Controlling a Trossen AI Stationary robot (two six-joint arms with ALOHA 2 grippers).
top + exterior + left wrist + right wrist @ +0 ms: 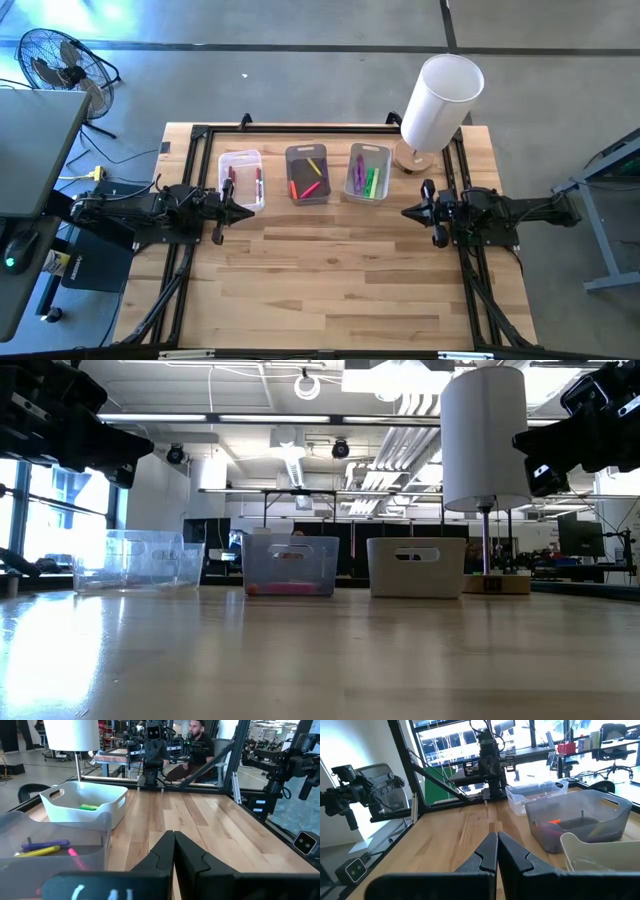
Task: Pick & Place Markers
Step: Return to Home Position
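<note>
Three small bins stand in a row at the table's far side, each resting on its base. The clear left bin holds red markers. The dark middle bin holds red, orange and yellow markers. The pale right bin holds purple and green markers. My left gripper hovers shut just near of the clear bin; its own view shows the shut fingers. My right gripper hovers shut to the right of the bins, fingers together. Neither holds anything.
A tall white cylinder lamp on a round wooden base stands at the far right corner. The black frame rails run along the table's edges. Bare wood spreads from the bins to the near edge. A person sits beyond the table.
</note>
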